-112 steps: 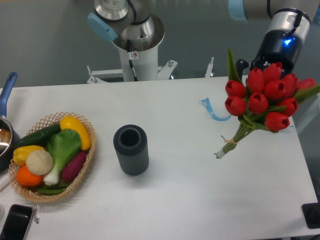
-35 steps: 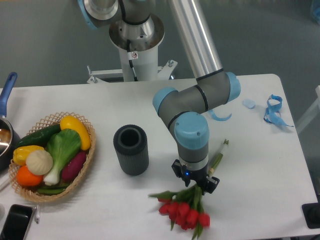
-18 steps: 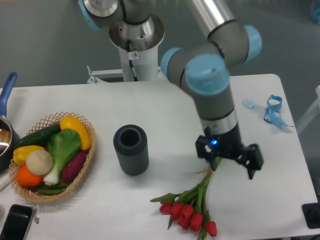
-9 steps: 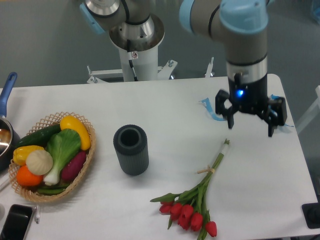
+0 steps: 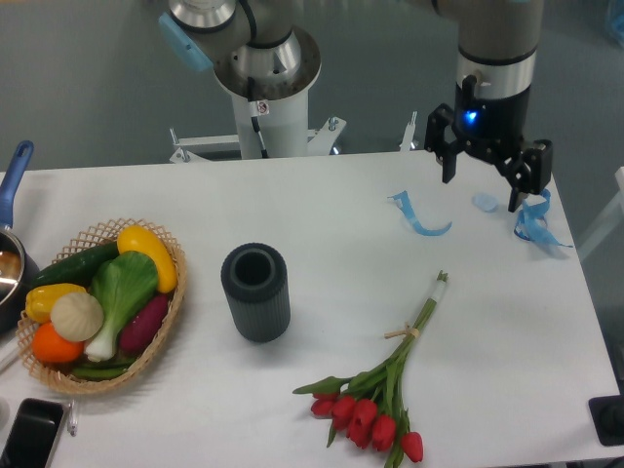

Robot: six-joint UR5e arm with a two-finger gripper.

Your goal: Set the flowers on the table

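Observation:
The flowers (image 5: 375, 405), a bunch of red tulips with long green stems tied by a pale band, lie flat on the white table (image 5: 331, 224) at the front right. The blooms point toward the front edge and the stem ends toward the back right. My gripper (image 5: 483, 190) hangs above the table's back right part, well away from the flowers. Its two fingers stand wide apart and hold nothing.
A dark grey ribbed cylinder vase (image 5: 255, 292) stands upright left of the flowers. A wicker basket of vegetables (image 5: 97, 304) sits at the left. Blue ribbon pieces (image 5: 417, 216) (image 5: 534, 221) lie at the back right. A pot (image 5: 10, 255) and a phone (image 5: 29, 433) are at the left edge.
The gripper carried the tulips from the right side down to the table's front, let go of them, then rose and moved back right. The flowers now lie still.

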